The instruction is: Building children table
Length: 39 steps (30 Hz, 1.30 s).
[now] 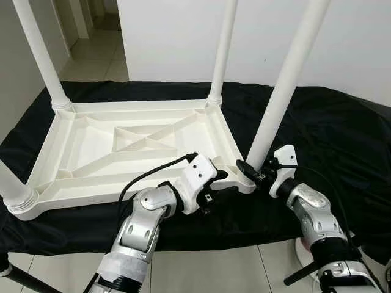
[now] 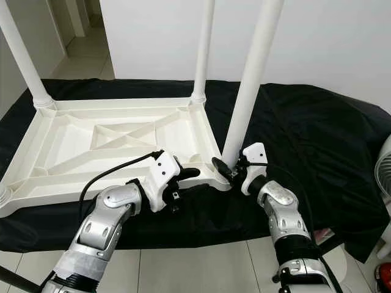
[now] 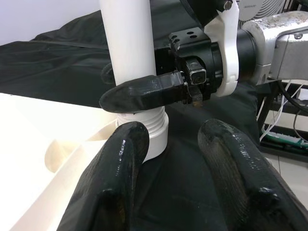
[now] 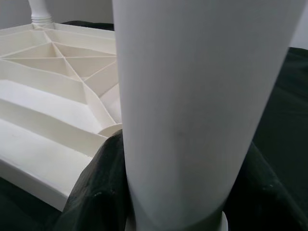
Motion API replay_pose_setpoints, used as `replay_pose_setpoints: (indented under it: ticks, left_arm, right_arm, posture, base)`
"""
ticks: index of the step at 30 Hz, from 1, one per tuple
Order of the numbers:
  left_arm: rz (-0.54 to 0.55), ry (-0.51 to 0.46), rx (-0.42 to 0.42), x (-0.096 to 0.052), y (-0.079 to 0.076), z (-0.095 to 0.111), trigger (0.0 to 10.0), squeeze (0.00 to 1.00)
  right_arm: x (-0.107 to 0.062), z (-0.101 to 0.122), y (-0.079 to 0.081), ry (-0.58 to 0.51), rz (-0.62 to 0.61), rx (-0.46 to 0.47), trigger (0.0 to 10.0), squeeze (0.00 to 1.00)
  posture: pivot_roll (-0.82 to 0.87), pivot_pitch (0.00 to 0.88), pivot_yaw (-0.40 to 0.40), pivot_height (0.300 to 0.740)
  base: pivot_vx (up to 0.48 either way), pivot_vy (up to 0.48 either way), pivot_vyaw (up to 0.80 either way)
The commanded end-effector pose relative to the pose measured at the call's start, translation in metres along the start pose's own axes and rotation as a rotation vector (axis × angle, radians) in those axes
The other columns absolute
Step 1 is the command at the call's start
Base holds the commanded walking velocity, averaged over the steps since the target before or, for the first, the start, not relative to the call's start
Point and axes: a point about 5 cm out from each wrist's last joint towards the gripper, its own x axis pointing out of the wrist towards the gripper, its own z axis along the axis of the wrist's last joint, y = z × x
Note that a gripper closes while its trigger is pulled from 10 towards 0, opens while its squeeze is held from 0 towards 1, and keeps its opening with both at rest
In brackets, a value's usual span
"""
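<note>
Both silver arms are reaching forward from the near edge of the counter, which is draped in a black cloth. On the cloth the white tabletop is lying upside down, ribs showing. Three legs are already standing in their corner sockets: one at the far left corner, one at the far right corner and one at the near left corner. The fourth leg is leaning slightly over the near right corner, its threaded collar still showing above the socket, so it seems to be only partly screwed in; seating it looks like the last step left. The right tool is clamping this leg just above its base, one black finger pressing across the front, wrist bent inward toward the corner. The left tool is hovering just beside the same corner with its fingers apart, holding nothing, forearm angled up from the near edge.
</note>
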Motion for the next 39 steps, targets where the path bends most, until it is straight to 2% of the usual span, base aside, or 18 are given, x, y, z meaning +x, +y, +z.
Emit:
replay_pose_setpoints:
  ticks: [1,3,6,8,10,11,14,18,19,21,23,26,29,30,34,37,38,39]
  left_arm:
    - [0.182,0.004,0.009,0.0,0.01,0.0,10.0,0.0]
    - [0.182,-0.001,0.007,0.001,0.009,0.0,10.0,0.0]
    - [0.182,-0.001,0.005,0.001,0.01,0.001,10.0,0.0]
    - [0.179,-0.001,0.003,0.002,0.01,0.001,10.0,0.0]
    - [0.179,-0.001,0.003,0.002,0.01,0.001,10.0,0.0]
    - [0.175,-0.003,0.004,0.002,0.009,0.001,10.0,0.0]
    - [0.166,-0.004,0.002,0.003,0.008,0.002,10.0,0.0]
    - [0.164,-0.003,-0.001,0.003,0.007,0.001,10.0,0.0]
    - [0.165,-0.002,-0.002,0.003,0.007,0.001,10.0,0.0]
    - [0.165,-0.002,-0.002,0.003,0.007,0.001,10.0,0.0]
    - [0.166,-0.004,-0.008,0.004,0.007,0.002,10.0,0.0]
    - [0.164,-0.008,-0.014,0.005,0.006,0.003,10.0,0.0]
    - [0.165,-0.007,-0.014,0.005,0.006,0.002,10.0,0.0]
    - [0.163,-0.006,-0.013,0.005,0.006,0.002,10.0,0.0]
    - [0.164,-0.005,-0.012,0.005,0.007,0.002,10.0,0.0]
    - [0.168,-0.006,-0.011,0.004,0.008,0.003,10.0,0.0]
    - [0.169,-0.006,-0.009,0.004,0.008,0.003,10.0,0.0]
    - [0.169,-0.006,-0.009,0.004,0.008,0.003,10.0,0.0]
  right_arm:
    - [0.004,0.004,0.001,-0.032,-0.046,-0.011,10.0,0.0]
    - [0.005,0.006,-0.003,-0.037,-0.154,-0.008,10.0,0.0]
    - [0.005,0.006,-0.003,-0.032,-0.211,-0.015,10.0,0.0]
    - [0.005,0.006,-0.003,-0.023,-0.313,0.003,10.0,0.0]
    - [0.005,0.006,-0.003,-0.023,-0.313,0.003,10.0,0.0]
    - [0.004,0.006,-0.001,-0.025,-0.364,0.014,10.0,0.0]
    - [-0.001,0.003,0.011,-0.025,-0.525,0.069,10.0,0.0]
    - [-0.001,0.003,0.023,-0.023,-0.602,0.071,10.0,0.0]
    - [0.0,0.003,0.036,-0.03,-0.675,0.085,10.0,0.0]
    - [0.0,0.003,0.036,-0.03,-0.675,0.085,10.0,0.0]
    - [0.003,0.004,0.047,-0.034,-0.715,0.081,10.0,0.0]
    - [0.008,0.01,0.061,-0.056,-0.678,0.077,10.0,0.0]
    - [0.007,0.01,0.061,-0.056,-0.674,0.086,10.0,0.0]
    - [0.005,0.009,0.057,-0.058,-0.674,0.094,10.0,1.0]
    - [0.001,0.009,0.053,-0.057,-0.673,0.102,10.0,1.0]
    - [-0.003,0.011,0.048,-0.069,-0.612,0.104,10.0,1.0]
    - [-0.005,0.013,0.044,-0.075,-0.548,0.098,10.0,1.0]
    - [-0.005,0.013,0.044,-0.075,-0.548,0.098,10.0,1.0]
  posture:
    - [0.05,0.0,-0.045,0.74]
    - [0.05,0.0,-0.044,0.74]
    - [0.04,0.003,-0.042,0.74]
    - [0.03,0.01,-0.037,0.74]
    - [0.03,0.01,-0.037,0.74]
    - [0.03,0.015,-0.033,0.74]
    - [0.02,0.023,-0.027,0.74]
    - [0.02,0.032,-0.031,0.74]
    - [0.02,0.041,-0.034,0.74]
    - [0.02,0.041,-0.034,0.74]
    - [0.02,0.053,-0.035,0.74]
    - [0.01,0.06,-0.034,0.74]
    - [0.01,0.061,-0.033,0.74]
    - [0.01,0.066,-0.033,0.74]
    - [0.01,0.07,-0.033,0.74]
    - [0.01,0.074,-0.031,0.74]
    - [0.01,0.073,-0.032,0.74]
    - [0.01,0.073,-0.032,0.74]
  base:
    - [0.0,0.0,0.0]
    - [0.0,0.0,0.0]
    - [0.0,0.0,0.0]
    - [0.0,0.0,0.0]
    - [0.0,0.0,0.0]
    - [0.0,0.0,0.0]
    - [0.0,0.0,0.0]
    - [0.0,0.0,0.0]
    - [0.0,0.0,0.0]
    - [0.0,0.0,0.0]
    - [0.0,0.0,0.0]
    - [0.0,0.0,0.0]
    - [0.0,0.0,0.0]
    - [0.0,0.0,0.0]
    - [0.0,0.0,0.0]
    - [0.0,0.0,0.0]
    - [0.0,0.0,0.0]
    - [0.0,0.0,0.0]
